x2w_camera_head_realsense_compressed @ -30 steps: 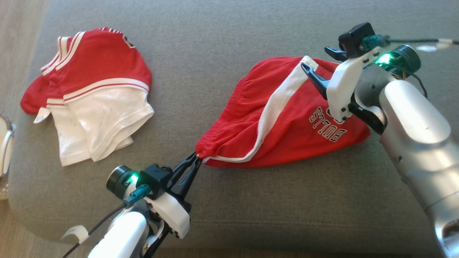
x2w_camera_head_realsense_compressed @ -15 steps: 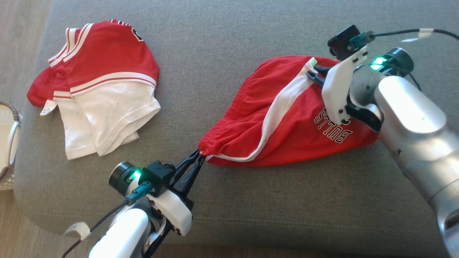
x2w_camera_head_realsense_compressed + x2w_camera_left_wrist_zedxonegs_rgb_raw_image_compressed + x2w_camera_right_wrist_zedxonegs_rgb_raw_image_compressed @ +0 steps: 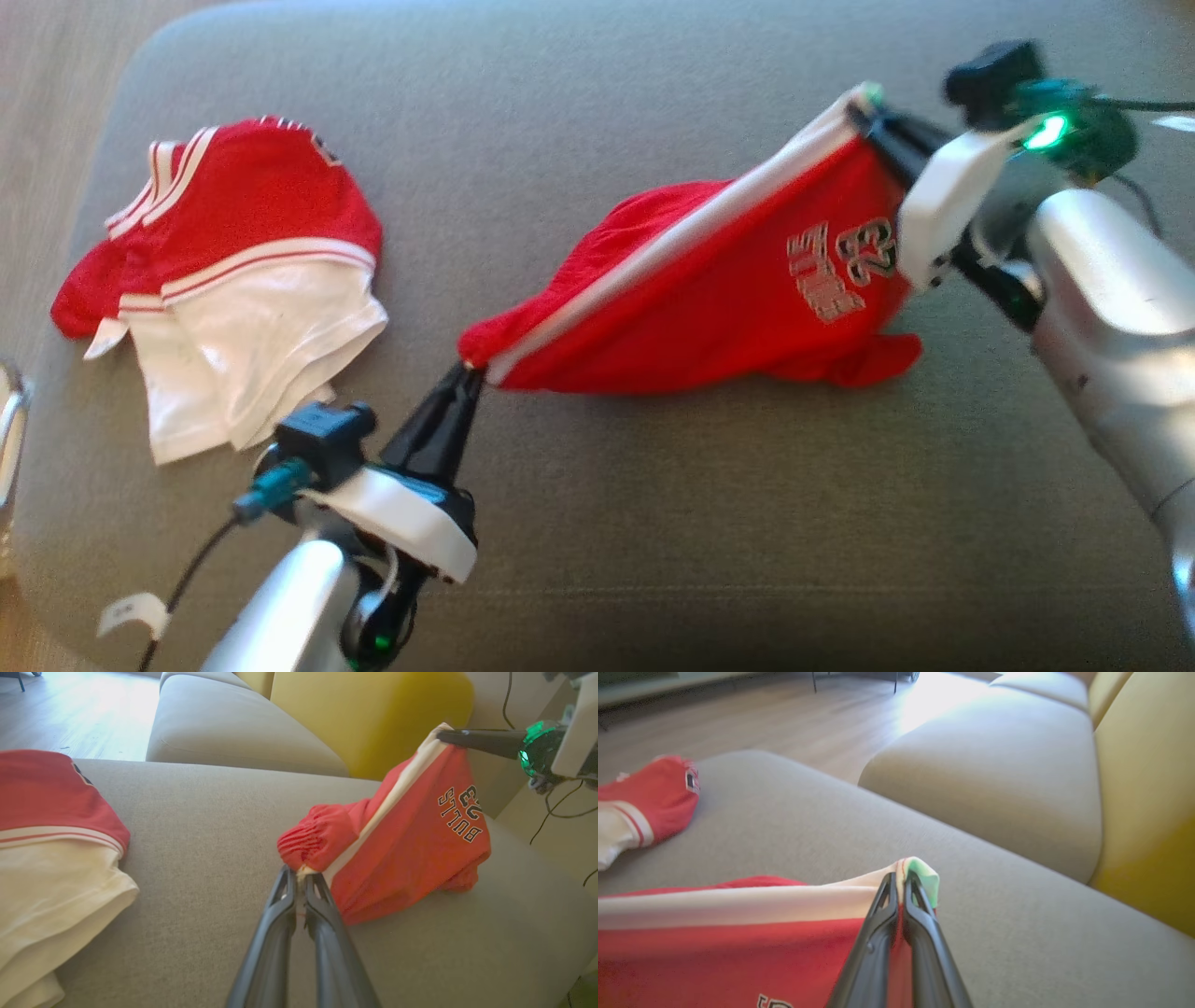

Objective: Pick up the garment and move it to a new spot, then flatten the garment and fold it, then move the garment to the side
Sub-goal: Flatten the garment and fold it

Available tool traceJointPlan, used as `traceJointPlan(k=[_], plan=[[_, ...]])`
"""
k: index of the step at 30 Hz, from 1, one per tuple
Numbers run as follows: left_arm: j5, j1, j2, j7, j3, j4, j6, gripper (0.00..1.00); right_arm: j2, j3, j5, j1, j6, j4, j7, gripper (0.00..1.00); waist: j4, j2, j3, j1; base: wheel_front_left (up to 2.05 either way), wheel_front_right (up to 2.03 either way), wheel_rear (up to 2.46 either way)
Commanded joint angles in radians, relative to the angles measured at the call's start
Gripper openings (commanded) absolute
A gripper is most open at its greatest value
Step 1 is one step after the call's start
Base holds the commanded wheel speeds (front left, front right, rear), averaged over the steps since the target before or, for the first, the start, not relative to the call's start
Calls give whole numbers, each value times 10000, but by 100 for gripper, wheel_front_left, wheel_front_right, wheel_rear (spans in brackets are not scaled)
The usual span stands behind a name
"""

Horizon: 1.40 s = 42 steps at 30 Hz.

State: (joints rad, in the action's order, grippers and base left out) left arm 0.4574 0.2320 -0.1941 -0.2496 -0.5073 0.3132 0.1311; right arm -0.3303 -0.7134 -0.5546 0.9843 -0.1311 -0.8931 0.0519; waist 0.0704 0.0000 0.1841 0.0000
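**Red shorts strung between two pinched corners**

Nearest the robot, the left gripper has its dark fingers pressed together on the waistband end of the white side stripe, low and just above the grey sofa cushion. From there the shorts slant upward to the right gripper, farther off and higher. Its fingers are likewise clamped tight, on the hem end of the same stripe.

Held by both ends of one side seam, the cloth is drawn taut along the stripe while the rest hangs beneath it. The lower edge and a loose red fold touch the cushion near the right arm.

The grip looks chosen for the carry. With two corners of one edge held, the shorts hang open rather than bunch, so they should lie down flatter at the new spot. I judge the pick-up made and the move in hand, with flattening and folding not yet done.

Farther left, a red-and-white jersey lies on the same cushion, well apart from the shorts. Beyond it come a second grey seat, a yellow backrest and a wooden floor.
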Motion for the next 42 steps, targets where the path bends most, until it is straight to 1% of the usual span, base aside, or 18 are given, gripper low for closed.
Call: traceJointPlan(k=[1, 3, 7, 11, 14, 16, 17, 18, 19, 20, 26, 29, 32, 35, 37, 38, 40, 42], plan=[[370, 391, -172, -122, 510, -386, -4, 0, -201, 318, 28, 246, 4, 199, 524, 0, -390, 0, -393, 0, 0, 0, 0], [976, 579, -203, 3, 609, -445, -4, 0, -275, 718, 70, 148, 4, 223, 1056, 0, -620, 0, -615, 0, 0, 0, 0], [2092, 1356, -355, 956, 711, -1082, -4, 0, -290, 1564, -219, -85, 4, 592, 1572, 0, -967, 0, -988, 0, 0, 0, 0], [3034, 2532, -878, 2244, 747, -1826, -4, 0, -394, 2090, -673, -144, 4, 1177, 1484, 0, -1277, 0, -1260, 0, 0, 0, 0], [3454, 3714, -1267, 3161, 701, -2278, -4, 0, -606, 2425, -845, 56, 4, 1534, 1251, 0, -1456, 0, -1313, 0, 0, 0, 0], [3619, 4612, -1623, 3547, 585, -2542, -4, 0, -706, 2648, -930, 272, 4, 1732, 1024, 0, -1585, 0, -1244, 0, 0, 0, 0], [3691, 5032, -1760, 3683, 585, -2552, -4, 0, -743, 2743, -949, 390, 4, 1807, 916, 8, -1649, 0, -1200, 0, 0, 0, 0], [3792, 5417, -1854, 3815, 597, -2484, -4, 0, -764, 2799, -901, 498, 4, 1882, 824, 12, -1713, 0, -1149, 0, 0, 0, 0], [3905, 5781, -1918, 3950, 628, -2356, -4, 0, -773, 2828, -807, 613, 4, 1959, 730, 9, -1780, 0, -1076, 0, 0, 0, 0], [3980, 6130, -1977, 4088, 629, -2199, -4, 0, -774, 2848, -695, 738, 4, 2025, 644, 0, -1842, 0, -984, 0, 0, 0, 0], [4145, 7841, -2201, 4520, 394, -1086, -4, 0, -482, 2806, -4, 1643, 4, 2088, 231, 0, -2140, 0, -177, 0, 0, 0, 0], [3894, 9030, -2320, 4337, -17, -311, -4, 0, -112, 2923, 444, 2490, 4, 1749, 313, 0, -2307, 0, 599, 0, 0, 0, 0], [3397, 10335, -2420, 3770, -551, 463, -4, 0, 233, 3322, 1242, 3594, 4, 1117, 1028, 0, -2475, 0, 1480, 0, 0, 0, 0], [2668, 11722, -2514, 2664, -1023, 1212, -4, 0, 537, 4121, 2264, 4766, 4, 493, 1850, 0, -2622, 0, 2312, 0, 0, 0, 0], [2128, 12591, -2549, 1777, -1365, 1648, -4, 0, 644, 4979, 3074, 5430, 4, 409, 2057, 0, -2644, 0, 2786, 0, 0, 0, 0], [1896, 13008, -2540, 1283, -1452, 1871, -4, 0, 693, 5510, 3477, 5698, 4, 647, 2081, 0, -2628, 0, 3015, 0, 0, 0, 0], [1470, 13686, -2476, 375, -1574, 2290, -4, 0, 885, 6617, 4279, 5821, 4, 1627, 2091, 0, -2544, 0, 3389, 0, 0, 0, 0], [1223, 13946, -2365, -14, -1620, 2510, -4, 0, 1203, 7280, 5087, 5480, 4, 2576, 2094, 0, -2454, 0, 3638, 0, 0, 0, 0]])
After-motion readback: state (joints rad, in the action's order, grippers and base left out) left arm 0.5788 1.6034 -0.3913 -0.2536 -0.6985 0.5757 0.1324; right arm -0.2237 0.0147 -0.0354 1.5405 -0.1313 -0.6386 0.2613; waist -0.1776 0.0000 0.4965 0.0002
